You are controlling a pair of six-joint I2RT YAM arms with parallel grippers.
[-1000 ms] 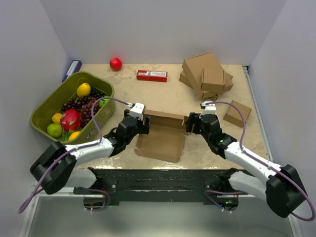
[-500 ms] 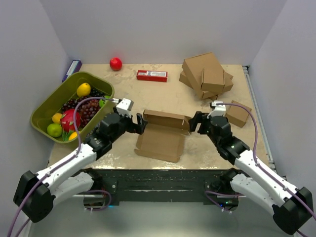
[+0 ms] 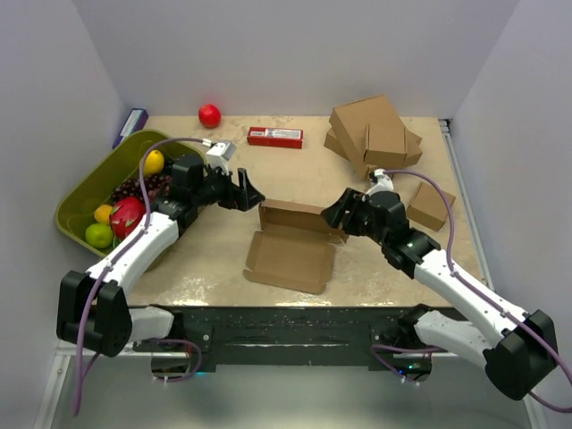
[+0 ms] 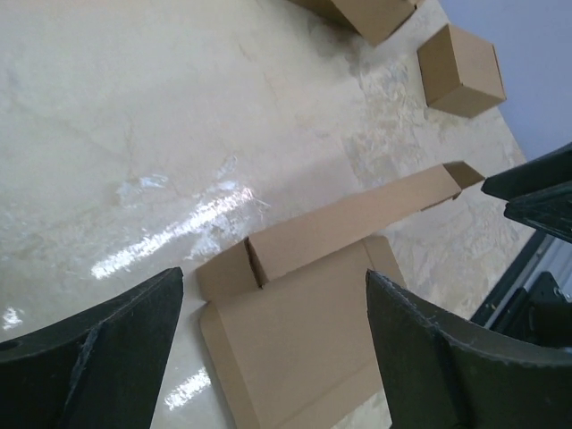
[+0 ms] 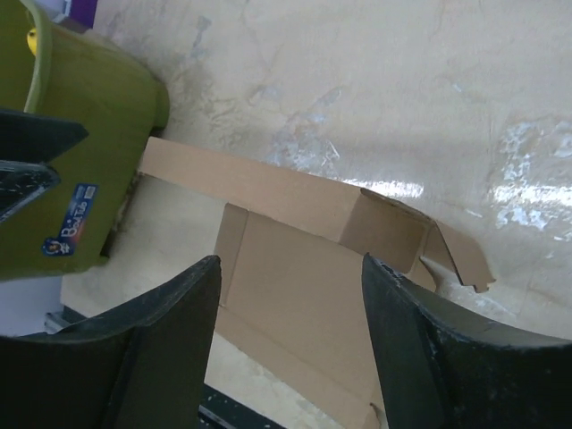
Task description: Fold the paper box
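I'm seeing the box [image 3: 290, 255] lying open on the counter [image 3: 295, 170] near the middle of the near edge. Its base panel is lying flat and its long far wall is standing up, with a small flap at each end. My left arm is stretching from the near-left corner up along the left edge, elbow bent. Its wrist is turning right, so the left tool [image 3: 248, 194] is pointing at the wall's left end, clear of it. Its fingers are gaping wide and gripping nothing. My right arm is reaching in from the near-right corner. The right tool [image 3: 332, 214] is hovering just beside the wall's right end flap, fingers likewise spread wide and holding nothing.
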